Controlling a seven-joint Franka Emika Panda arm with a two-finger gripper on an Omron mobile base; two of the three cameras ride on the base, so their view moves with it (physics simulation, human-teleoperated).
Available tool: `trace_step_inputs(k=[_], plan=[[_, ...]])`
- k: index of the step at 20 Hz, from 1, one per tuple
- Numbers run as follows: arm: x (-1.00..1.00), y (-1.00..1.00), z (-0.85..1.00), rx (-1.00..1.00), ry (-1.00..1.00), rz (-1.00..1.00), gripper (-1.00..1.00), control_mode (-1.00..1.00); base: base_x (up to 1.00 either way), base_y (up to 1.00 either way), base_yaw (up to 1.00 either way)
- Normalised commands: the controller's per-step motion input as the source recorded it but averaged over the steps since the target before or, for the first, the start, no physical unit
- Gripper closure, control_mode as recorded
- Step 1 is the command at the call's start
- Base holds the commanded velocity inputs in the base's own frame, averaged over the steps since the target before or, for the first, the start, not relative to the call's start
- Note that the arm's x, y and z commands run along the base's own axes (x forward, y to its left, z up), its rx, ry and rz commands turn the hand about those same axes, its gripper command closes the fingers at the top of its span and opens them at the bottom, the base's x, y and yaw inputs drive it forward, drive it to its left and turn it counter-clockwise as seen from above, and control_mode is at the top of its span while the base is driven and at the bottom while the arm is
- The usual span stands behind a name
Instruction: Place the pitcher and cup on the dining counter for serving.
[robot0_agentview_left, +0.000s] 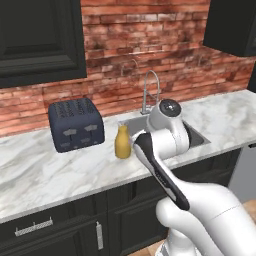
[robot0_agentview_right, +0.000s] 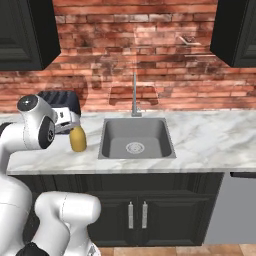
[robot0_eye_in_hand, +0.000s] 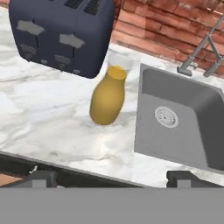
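— Pitcher first: where do we have it?
— We see it upright on the marble worktop, just left of the sink and in front of the toaster's right corner.
— And our gripper?
— Spread wide, holding nothing. Its two fingertips sit at the near edge of the worktop, well short of the pitcher.
— Anything else by the sink?
— The faucet stands behind it, against the brick wall.
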Motion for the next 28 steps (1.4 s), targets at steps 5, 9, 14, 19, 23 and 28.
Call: trace_step_inputs(k=[5,9,14,19,23,28], plan=[[0.26,0.27,0.00,0.16,0.00,-0.19,-1.00,-1.00,0.00,0.00,0.00],[0.02,0.01,0.00,0.10,0.06,-0.07,-1.00,-1.00,0.00,0.00,0.00],[0.13,-0.02,-0.14,0.14,0.11,-0.03,-1.00,-1.00,0.00,0.00,0.00],[0.00,0.00,-0.10,0.03,0.08,0.00,-1.00,-1.00,0.00,0.00,0.00],[0.16,0.00,-0.32,0.01,0.09,-0.01,-1.00,-1.00,0.00,0.00,0.00],[0.34,0.00,-0.35,0.00,0.01,-0.01,-1.00,-1.00,0.00,0.00,0.00]])
